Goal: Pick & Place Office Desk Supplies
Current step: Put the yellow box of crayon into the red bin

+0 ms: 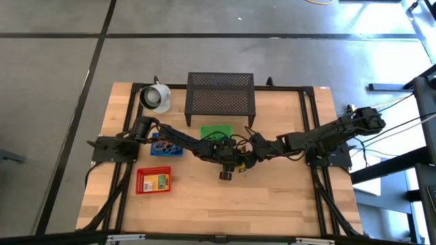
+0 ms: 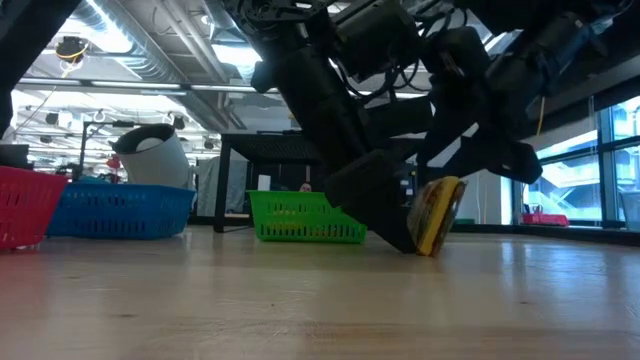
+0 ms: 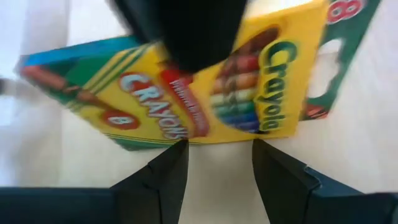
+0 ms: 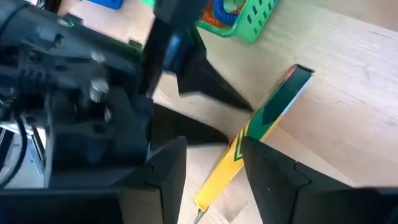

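Red basket point(image 1: 152, 182): near left of the table, a yellow box inside.
Blue basket point(image 1: 167, 148): just beyond it, under the left arm.
Left gripper point(image 1: 228, 165): table middle, fingers apart, tips beside the crayon box point(image 3: 205, 93).
Crayon box: on edge on the wood, tilted, between both grippers.
Right gripper point(image 4: 211, 149): facing from the right; fingers seemingly straddle the box, contact unclear.

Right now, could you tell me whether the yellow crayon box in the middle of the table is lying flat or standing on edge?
On edge, tilted. The low view shows the crayon box leaning with its lower edge on the table; the right wrist view shows it edge-on.
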